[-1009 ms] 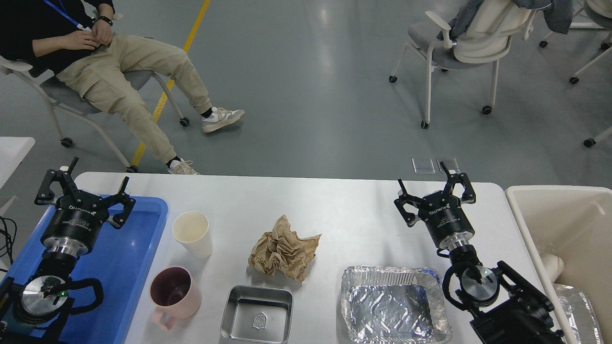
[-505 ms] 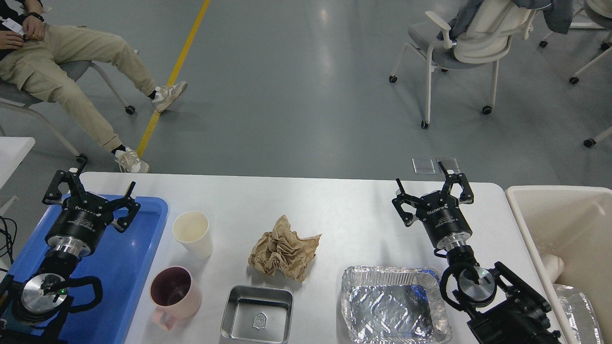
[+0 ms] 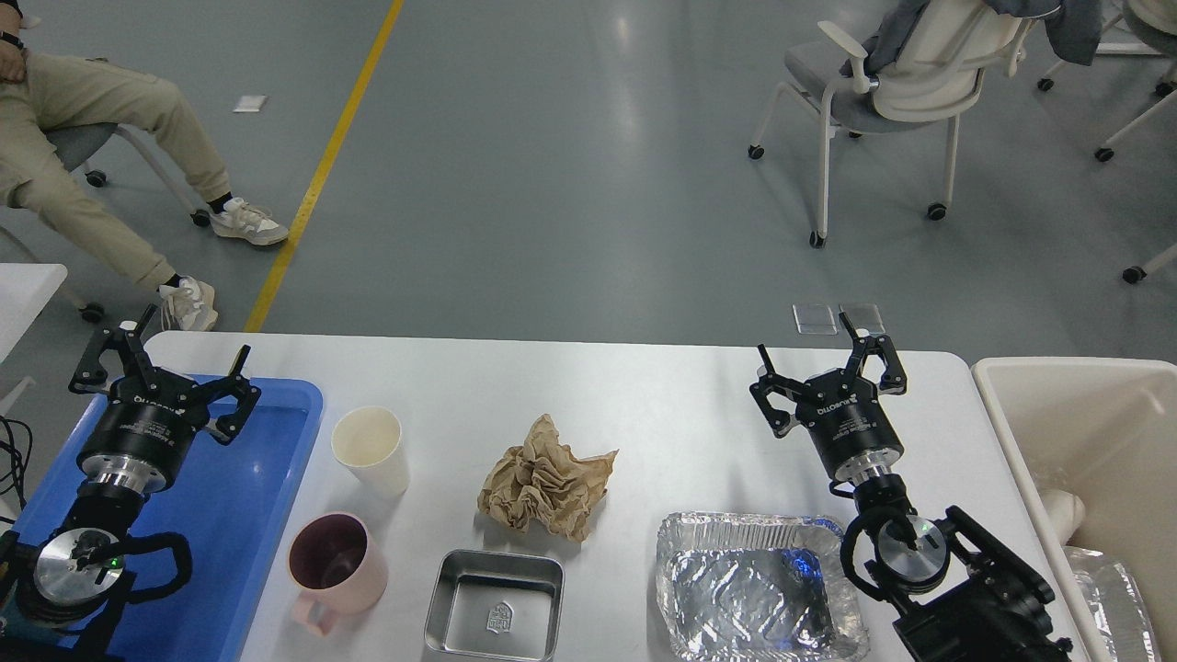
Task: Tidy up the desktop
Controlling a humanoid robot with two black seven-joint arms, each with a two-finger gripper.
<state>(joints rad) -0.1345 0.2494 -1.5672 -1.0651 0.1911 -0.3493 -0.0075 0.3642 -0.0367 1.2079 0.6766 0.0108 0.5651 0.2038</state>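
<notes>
White tabletop [image 3: 662, 405] spans the view, bearing an empty cream paper cup [image 3: 370, 449], pink mug [image 3: 333, 561], empty square steel tin [image 3: 495, 602], empty foil tray [image 3: 749, 588] and crumpled brown paper [image 3: 547, 478]. Left gripper [image 3: 164, 359] hangs spread, empty, over a blue plastic tray [image 3: 248, 515]; right gripper [image 3: 821, 360], fingers apart, empty, above the tabletop.

The tabletop [image 3: 680, 405] is a broad, smooth, plain white rectangle with rounded far corners, lying flat and level. It stretches sideways between a blue tray [image 3: 276, 478] that overlaps its left end and a beige bin [image 3: 998, 405] standing just beside its right end. Its far strip is bare white, its near edge cut off from view.
</notes>
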